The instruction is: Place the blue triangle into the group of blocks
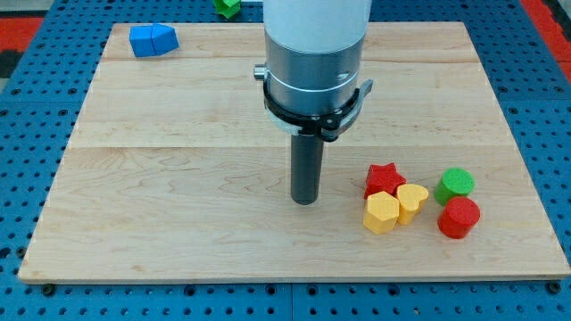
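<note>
The blue triangle [153, 40] lies at the board's top left corner, touching a blue cube. A group of blocks sits at the view's lower right: a red star [384, 177], a yellow hexagon [382, 212], a yellow heart [413, 200], a green cylinder [456, 185] and a red cylinder [459, 218]. My tip [306, 201] rests on the board just left of the red star and yellow hexagon, not touching them, and far from the blue triangle.
The wooden board [178, 196] lies on a blue perforated table. A green block [228, 7] lies off the board at the view's top edge, partly cut off. The arm's wide grey body [314, 62] hides the board's top centre.
</note>
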Robot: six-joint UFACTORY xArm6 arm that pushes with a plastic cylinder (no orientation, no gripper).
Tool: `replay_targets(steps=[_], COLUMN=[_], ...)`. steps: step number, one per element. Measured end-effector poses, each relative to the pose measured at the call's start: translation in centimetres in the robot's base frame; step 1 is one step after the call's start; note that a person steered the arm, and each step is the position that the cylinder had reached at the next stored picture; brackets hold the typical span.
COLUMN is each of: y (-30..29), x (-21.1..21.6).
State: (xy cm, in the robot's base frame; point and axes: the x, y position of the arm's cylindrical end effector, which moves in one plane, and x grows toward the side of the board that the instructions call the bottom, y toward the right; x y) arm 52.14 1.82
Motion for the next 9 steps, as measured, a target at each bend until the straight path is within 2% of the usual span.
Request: replay_targets(steps=[2, 3, 4, 5, 7, 8, 9], y=[0.1, 0.2, 4.6, 9.0, 21.9, 24.2, 21.7], x=[0.8, 4.4, 7.7, 7.5, 7.2, 5.4, 4.3])
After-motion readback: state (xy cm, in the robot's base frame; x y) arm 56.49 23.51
